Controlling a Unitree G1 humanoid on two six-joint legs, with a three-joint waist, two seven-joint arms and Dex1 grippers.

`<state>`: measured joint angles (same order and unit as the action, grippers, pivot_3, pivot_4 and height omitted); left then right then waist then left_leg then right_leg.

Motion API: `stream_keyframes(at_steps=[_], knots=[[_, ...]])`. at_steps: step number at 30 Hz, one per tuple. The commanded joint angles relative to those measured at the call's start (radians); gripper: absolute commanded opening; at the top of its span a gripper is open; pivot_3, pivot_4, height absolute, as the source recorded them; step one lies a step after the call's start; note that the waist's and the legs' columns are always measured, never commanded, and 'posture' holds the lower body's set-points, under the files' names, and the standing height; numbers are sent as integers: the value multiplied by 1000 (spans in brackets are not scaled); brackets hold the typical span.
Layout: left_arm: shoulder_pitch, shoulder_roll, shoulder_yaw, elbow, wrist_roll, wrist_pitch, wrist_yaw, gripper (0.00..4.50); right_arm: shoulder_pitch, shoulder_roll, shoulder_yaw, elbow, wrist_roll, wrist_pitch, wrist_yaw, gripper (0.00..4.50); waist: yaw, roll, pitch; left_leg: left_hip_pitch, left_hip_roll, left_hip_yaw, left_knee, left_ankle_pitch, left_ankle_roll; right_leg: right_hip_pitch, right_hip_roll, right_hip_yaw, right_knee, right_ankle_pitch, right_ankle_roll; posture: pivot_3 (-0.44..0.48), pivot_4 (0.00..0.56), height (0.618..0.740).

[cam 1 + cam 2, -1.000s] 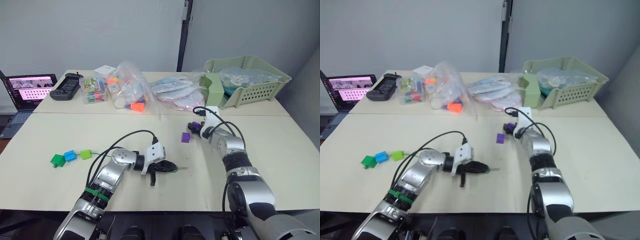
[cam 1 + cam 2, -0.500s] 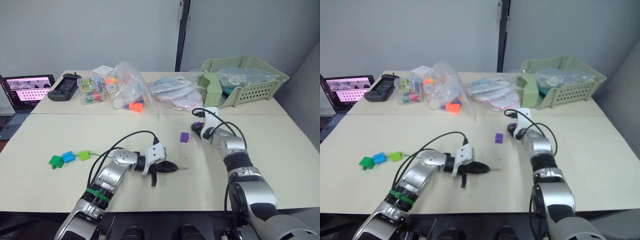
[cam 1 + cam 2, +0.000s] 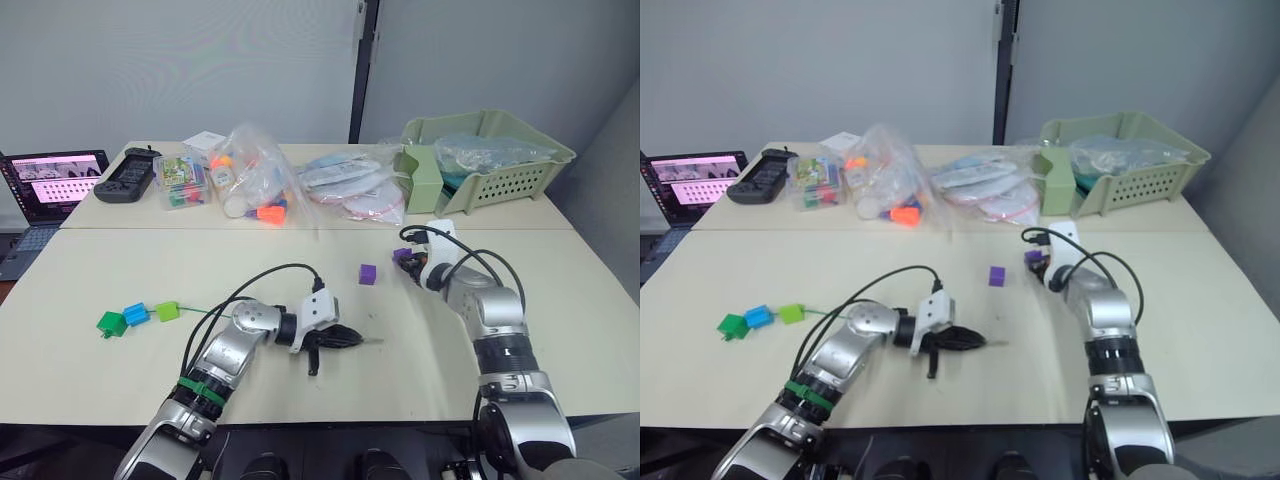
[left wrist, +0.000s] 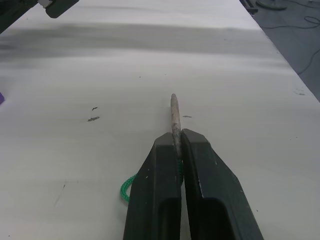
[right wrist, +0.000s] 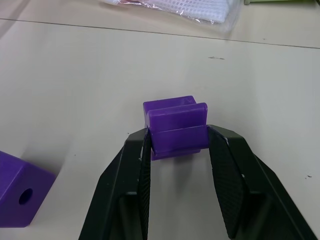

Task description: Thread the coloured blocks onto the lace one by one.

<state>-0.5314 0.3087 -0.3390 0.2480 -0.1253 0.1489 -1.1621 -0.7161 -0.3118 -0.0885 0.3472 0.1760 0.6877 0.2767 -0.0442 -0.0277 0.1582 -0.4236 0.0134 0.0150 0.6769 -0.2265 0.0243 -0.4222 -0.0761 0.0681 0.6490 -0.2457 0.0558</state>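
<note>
My left gripper (image 3: 347, 339) is shut on the lace (image 4: 127, 187) just behind its pale tan tip (image 4: 174, 112), which points right, low over the table. The dark-green cord runs back left to three threaded blocks: lime green (image 3: 167, 310), blue (image 3: 136, 313) and dark green (image 3: 112, 322). My right gripper (image 5: 175, 139) is shut on a purple block (image 5: 175, 126), held just above the table at the right of centre (image 3: 404, 256). A second purple block (image 3: 368, 273) lies loose on the table, a little to the left of that gripper.
Along the table's far side stand a pale green basket (image 3: 490, 160), flat plastic packets (image 3: 345, 185), clear bags of toy pieces (image 3: 250, 175), a black controller (image 3: 130, 172) and an open laptop (image 3: 55, 180).
My right arm has swung outward to the right, its gripper now shut on the purple block. The left gripper has edged slightly right with the lace tip.
</note>
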Motion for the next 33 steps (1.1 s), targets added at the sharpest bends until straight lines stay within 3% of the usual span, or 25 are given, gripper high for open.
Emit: stream_keyframes(at_steps=[1,8,13,17,20,22,26,33], knots=[[-17,-2,5,-6,-10,-20,-7,0,-22,2,20,21,-11,-48,29,1488,0,0,0,0,0,0,0,0,0,0,0,0,0,0,0,0,150,734],[-5,8,9,-18,-11,-19,-3,0,-8,-32,24,-6,-24,-51,44,1488,1,0,0,0,0,0,0,0,0,0,0,0,0,0,0,0,150,734],[-6,4,6,-16,-11,-21,-3,0,66,-74,13,-200,-6,45,48,1488,9,0,0,-1,0,0,0,0,0,0,-1,0,0,0,0,0,150,734],[-14,-13,4,-8,-20,-20,-10,0,192,-102,-35,-462,29,181,27,1488,18,0,0,-1,0,-1,0,0,0,0,-1,0,-1,0,0,0,150,734],[-31,-41,-5,23,-16,-31,-14,0,384,-42,-95,-806,85,353,-31,1488,32,0,0,-1,0,-1,0,0,0,0,0,0,-1,0,0,0,150,734],[-39,-53,-10,40,-12,-40,-21,0,461,3,-108,-942,100,439,-68,1488,32,0,0,-1,0,-2,0,0,0,0,1,-1,-1,0,0,0,150,734],[-56,-68,-15,72,-10,-55,-38,0,564,79,-122,-1113,106,555,-124,1488,28,0,0,-1,0,-1,2,1,0,1,0,0,-2,-1,1,0,150,734],[-85,-85,-23,128,-3,-86,-67,0,705,139,-117,-1245,72,627,-181,1488,31,0,0,-1,0,-1,2,2,-1,1,1,0,-3,-1,1,0,150,734]])
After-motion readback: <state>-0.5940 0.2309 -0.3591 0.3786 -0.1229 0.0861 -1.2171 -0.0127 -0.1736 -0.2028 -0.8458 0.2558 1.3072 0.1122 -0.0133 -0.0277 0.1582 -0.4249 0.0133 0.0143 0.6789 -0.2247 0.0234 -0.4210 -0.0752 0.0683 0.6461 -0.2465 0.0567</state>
